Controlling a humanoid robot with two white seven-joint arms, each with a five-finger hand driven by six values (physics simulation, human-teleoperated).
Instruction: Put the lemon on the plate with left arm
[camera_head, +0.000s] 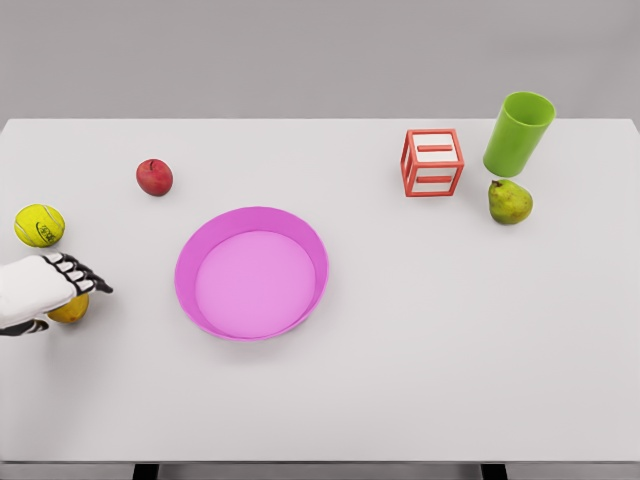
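Left white five-finger hand (45, 288) is covering the small yellow lemon (72, 310), fingers curling round it, grasp unconfirmed. Lifting clear before crossing to the round pink plastic plate (251, 272) is advisable.

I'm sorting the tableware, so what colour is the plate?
Pink-magenta; the plate shows clearly in the head view.

- The plate (251, 273) sits mid-desk (420, 360).
- Apple (154, 177) behind-left of it; tennis ball (39, 225) at far left.
- Lemon (70, 309) under the left hand (45, 288).
- Cube frame (432, 162), cup (518, 133), pear (510, 202) behind-right.
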